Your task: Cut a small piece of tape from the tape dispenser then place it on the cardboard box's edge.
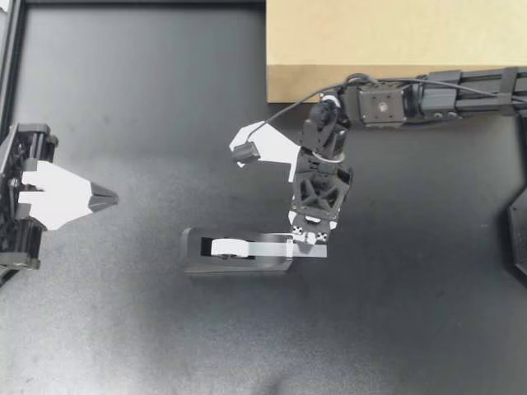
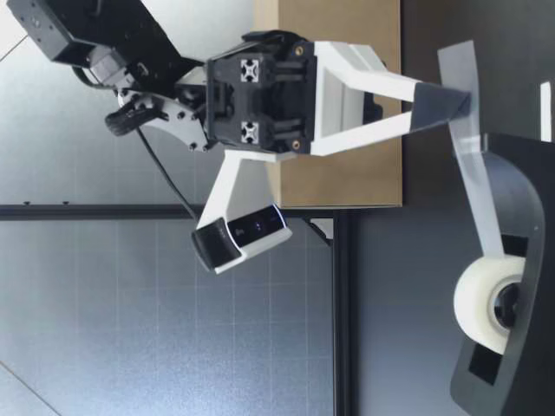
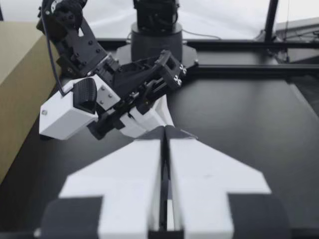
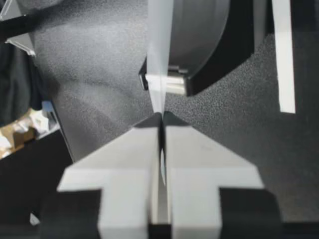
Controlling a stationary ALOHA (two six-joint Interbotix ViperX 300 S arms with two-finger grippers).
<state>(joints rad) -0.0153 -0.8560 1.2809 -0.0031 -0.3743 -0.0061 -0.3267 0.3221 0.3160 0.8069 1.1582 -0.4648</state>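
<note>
- A black tape dispenser (image 1: 239, 262) is stood just off table centre at 6 o'clock.
- Its white roll (image 1: 224, 247) is seated at the 9 o'clock end, and a strip (image 1: 272, 244) is drawn taut toward 3 o'clock and lifted.
- A brown cardboard box (image 1: 370, 49) is set at 1 o'clock.

The surface (image 1: 123, 107) is a matt black sheet, faintly grainy up close, and it fills most of the frame from above. A black metal rail (image 1: 140, 3) runs along its upper edge toward the upper left corner. From table height, a pale grey wall (image 2: 87, 303) ruled with thin lines stands behind. A black upright post (image 2: 130, 211) stands against it, rising from a black bar (image 2: 342, 347) at the surface's far edge.
</note>
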